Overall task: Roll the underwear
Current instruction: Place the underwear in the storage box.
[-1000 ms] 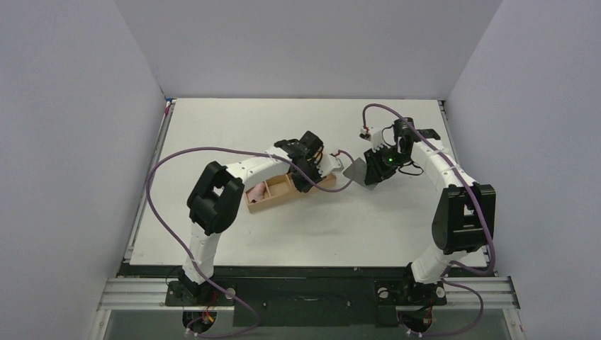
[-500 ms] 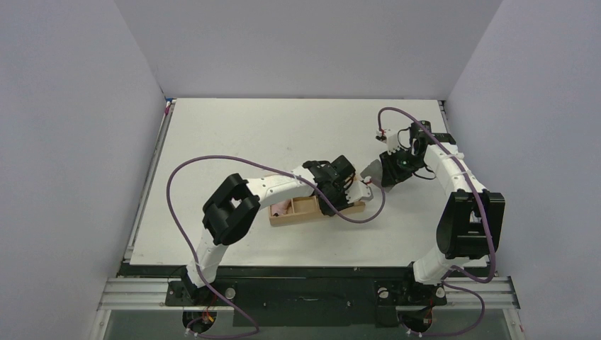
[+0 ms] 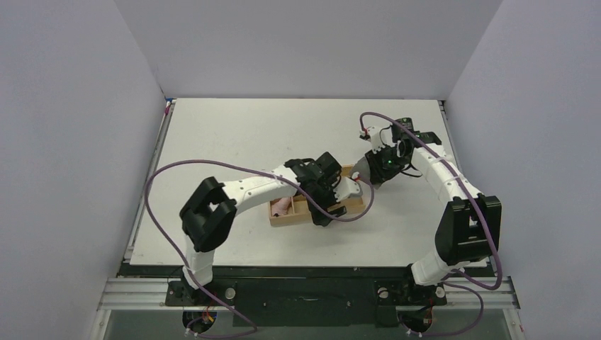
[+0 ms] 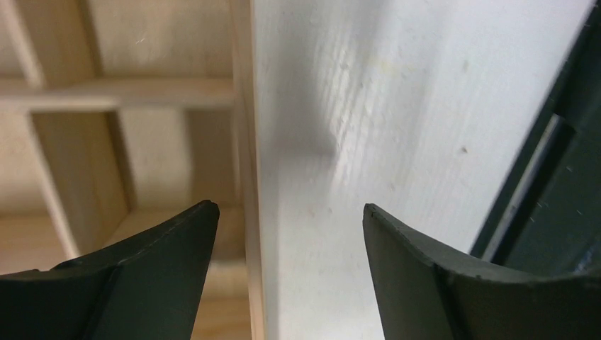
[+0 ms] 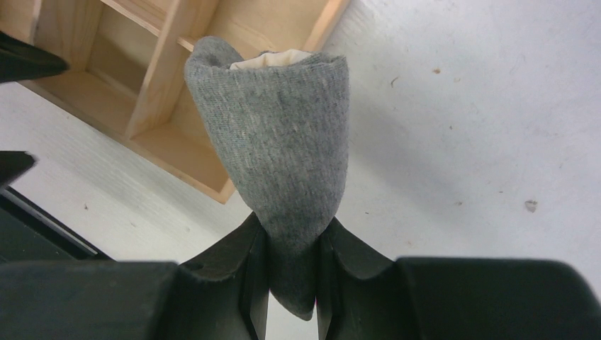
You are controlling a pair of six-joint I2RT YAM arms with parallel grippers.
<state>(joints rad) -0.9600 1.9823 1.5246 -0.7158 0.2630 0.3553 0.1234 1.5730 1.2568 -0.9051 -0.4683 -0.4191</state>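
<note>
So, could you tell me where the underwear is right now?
The underwear is clamped in the right gripper, just right of centre in the top view, at the right end of the wooden tray.

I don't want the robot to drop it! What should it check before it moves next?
1. Right gripper shut on underwear: ok.
2. Underwear rolled up: ok.
3. Box has empty slots near the roll: ok.
4. Left gripper open, astride the box wall: ok.
5. Roll lined up over one slot: cannot tell.
</note>
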